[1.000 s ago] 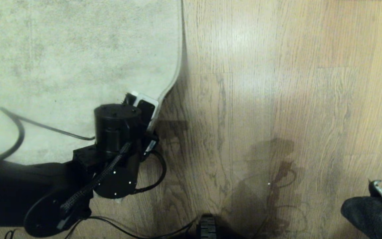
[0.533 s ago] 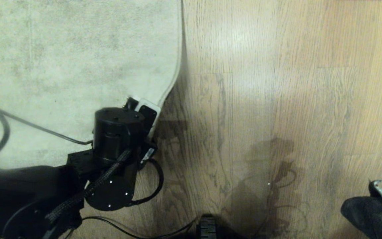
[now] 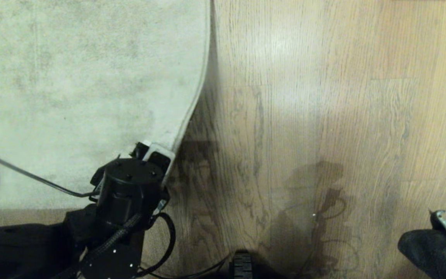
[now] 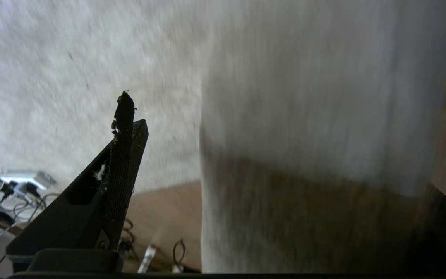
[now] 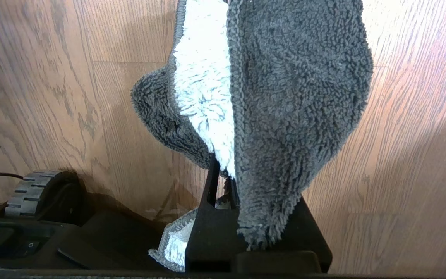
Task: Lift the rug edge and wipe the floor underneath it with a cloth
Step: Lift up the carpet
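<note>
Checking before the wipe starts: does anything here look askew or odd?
Yes: the rug edge no longer runs straight. Near the left pincer it bends inward and looks raised off the floor, casting a shadow. The cloth hangs bunched from the shut right pincer, clear of the floor.

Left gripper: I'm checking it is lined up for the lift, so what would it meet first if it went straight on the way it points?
Most likely the rug: the open left gripper points at its raised edge, with one finger against the pile.
</note>
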